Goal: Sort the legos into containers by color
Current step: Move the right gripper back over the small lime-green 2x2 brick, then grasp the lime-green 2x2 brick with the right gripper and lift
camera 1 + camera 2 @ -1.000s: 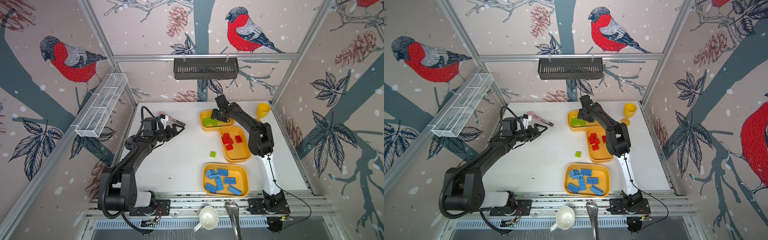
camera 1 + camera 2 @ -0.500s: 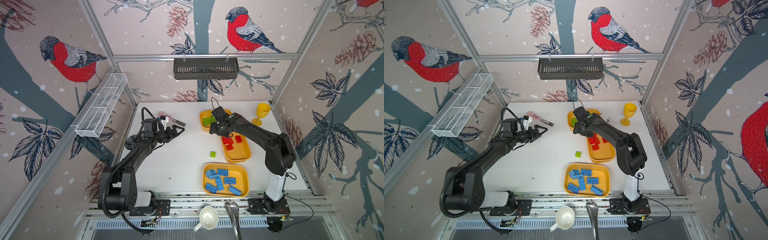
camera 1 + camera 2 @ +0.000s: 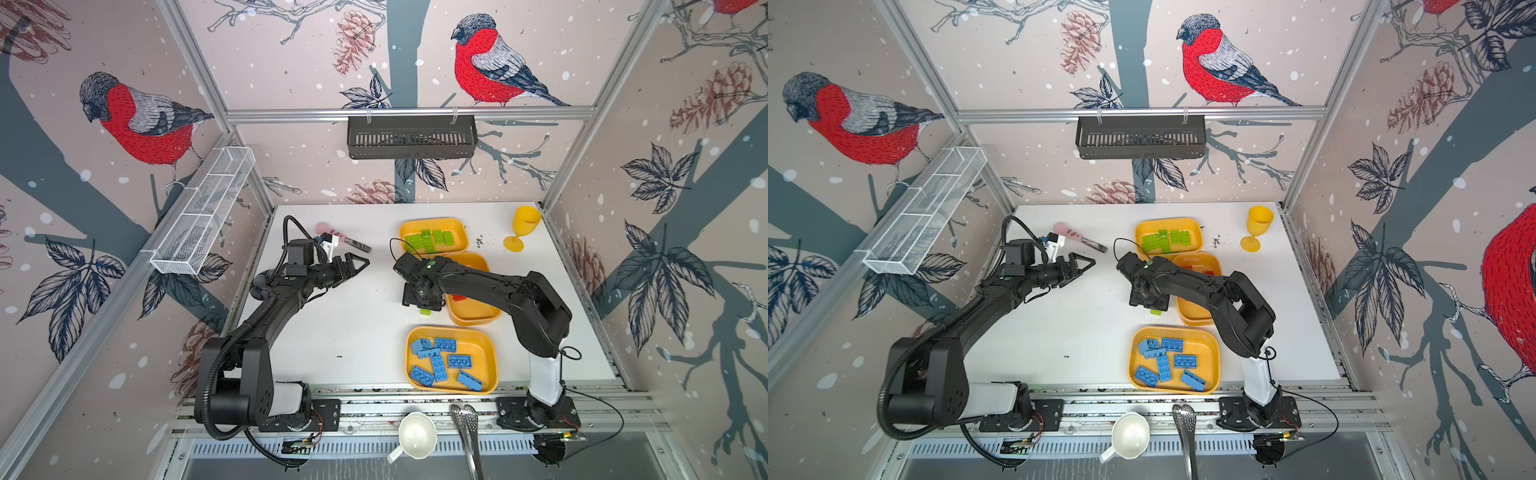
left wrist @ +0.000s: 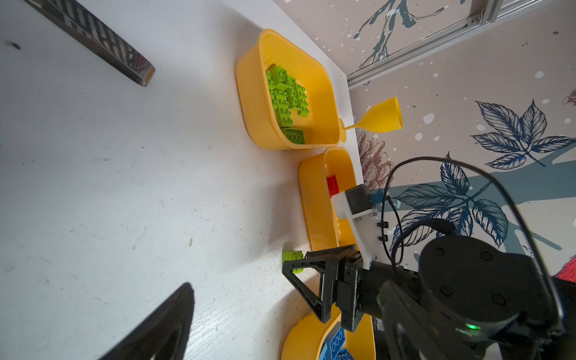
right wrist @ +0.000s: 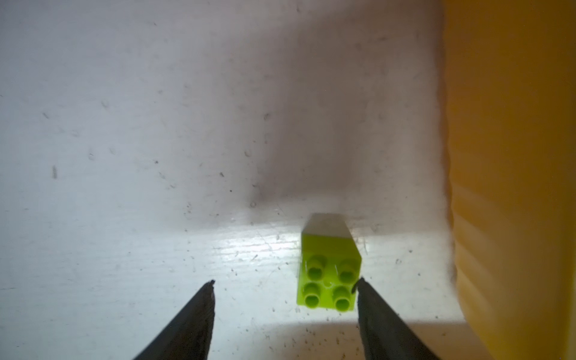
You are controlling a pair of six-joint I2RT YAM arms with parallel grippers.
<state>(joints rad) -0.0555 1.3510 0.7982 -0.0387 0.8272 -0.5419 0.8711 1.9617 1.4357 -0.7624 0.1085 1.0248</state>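
I have the right gripper [image 5: 286,282] low over the white table [image 3: 353,332]. Its jaws stand apart, with nothing clamped. The one lego outside the trays, a lime green brick [image 5: 328,271], lies on the table just beside the red tray [image 3: 473,318], at about 8 o'clock from that tray in both top views. In the right wrist view the brick is not in the middle between the jaws. It sits close against one fingertip [image 5: 366,299], and I cannot tell if they touch. The brick is a short block with four round studs on the face turned to the wrist camera, and its side walls are flat and smooth. I judge it very light, stiff and hard, also a little slippery, so it may skid or tip over if one finger reaches it first. The good place to take it is on two opposite flat walls, not on the studs, with the brick centred between the jaws. The thin yellow wall of the red tray is near the outer finger, so I must be careful not to push it. The brick belongs in the green tray [image 3: 462,232], at 12 o'clock from it, where the other green bricks lie together. The blue tray [image 3: 484,345], at 5 o'clock, holds the blue ones. The left gripper [image 3: 358,266] hangs at 9 o'clock, well apart, with its jaws wide and empty.
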